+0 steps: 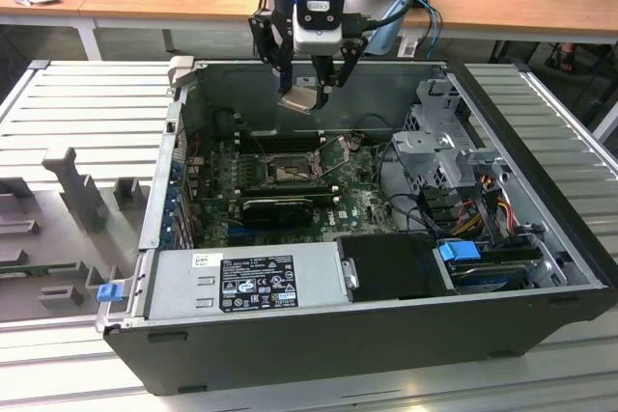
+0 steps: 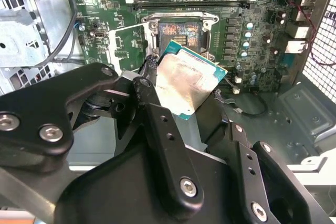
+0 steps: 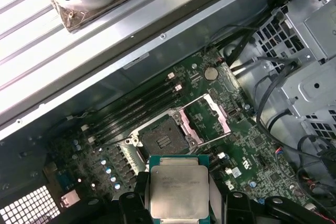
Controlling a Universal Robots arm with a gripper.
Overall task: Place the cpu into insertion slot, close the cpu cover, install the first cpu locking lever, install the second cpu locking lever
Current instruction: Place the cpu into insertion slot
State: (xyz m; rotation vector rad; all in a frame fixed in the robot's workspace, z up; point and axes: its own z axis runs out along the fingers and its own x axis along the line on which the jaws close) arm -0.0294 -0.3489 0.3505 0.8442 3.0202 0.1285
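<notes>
Gripper (image 1: 308, 91), black, two-fingered, clenched on small flat square grey-tan metal cpu (image 3: 179, 190), held in the air above open dark-grey computer case (image 1: 319, 344). Beneath: square black-rimmed insertion slot (image 3: 164, 140) in green circuit board, uncovered. Thin silver windowed cpu cover (image 3: 207, 120) swung open beside it.

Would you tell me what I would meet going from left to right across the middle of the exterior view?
Grey fixture blocks → blue slot tabs → hand holding the cpu → metal drive cage.
</notes>
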